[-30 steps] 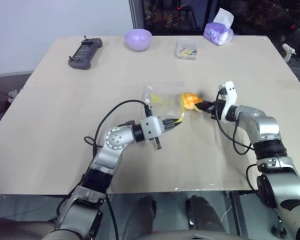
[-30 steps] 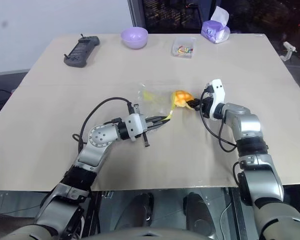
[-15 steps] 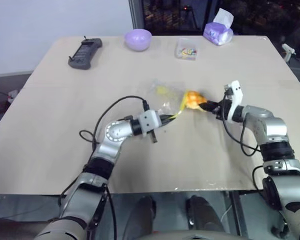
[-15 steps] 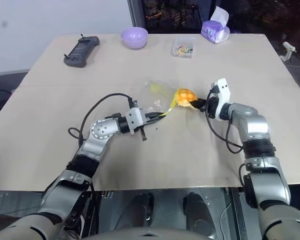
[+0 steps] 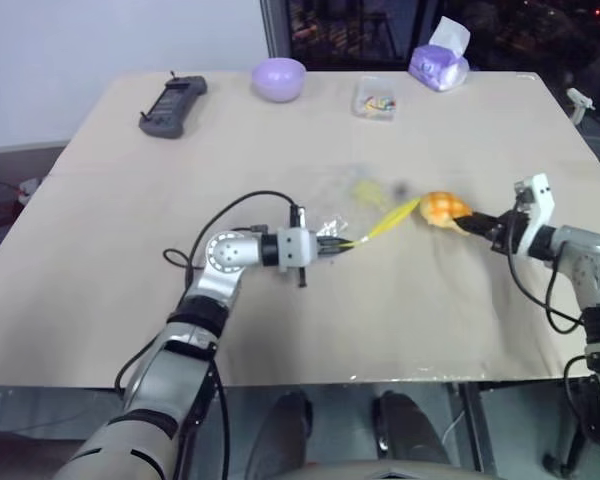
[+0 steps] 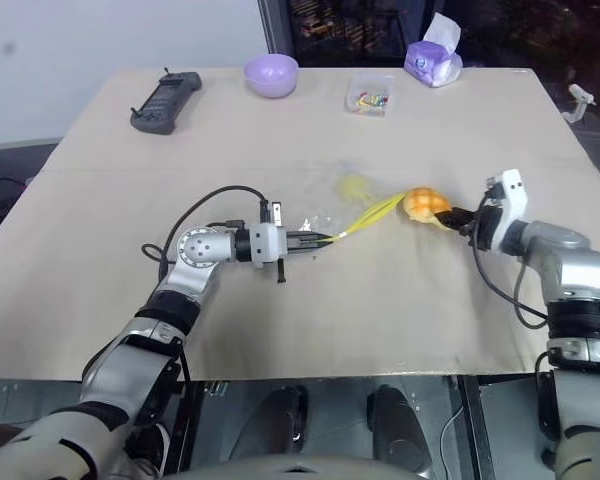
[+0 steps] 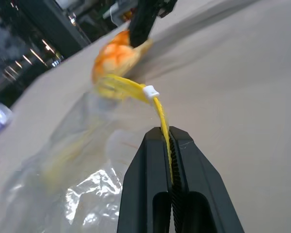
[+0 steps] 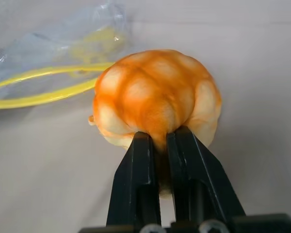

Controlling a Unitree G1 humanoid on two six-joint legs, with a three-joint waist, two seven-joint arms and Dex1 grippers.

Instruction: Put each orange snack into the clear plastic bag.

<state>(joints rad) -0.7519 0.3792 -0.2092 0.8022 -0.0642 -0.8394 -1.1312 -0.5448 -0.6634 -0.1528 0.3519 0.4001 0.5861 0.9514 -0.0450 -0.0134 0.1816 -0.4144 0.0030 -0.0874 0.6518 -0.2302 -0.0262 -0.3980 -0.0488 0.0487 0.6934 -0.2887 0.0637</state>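
Over the wide beige tabletop (image 5: 110, 200), the left gripper (image 5: 332, 243) is clamped on the yellow seal strip of the crinkly clear plastic bag (image 7: 63, 165). The right gripper (image 8: 157, 141) pinches the round crosshatched orange bun (image 8: 155, 94), just outside the bag's mouth. Along the far edge: lilac bowl (image 5: 278, 78), black remote (image 5: 173, 104), purple tissue pack (image 5: 438, 66); dark windows behind.

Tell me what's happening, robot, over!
Left claw shut on clear plastic bag's yellow seal strip. Right claw shut on orange bun, outside the bag mouth. Nothing in the way.
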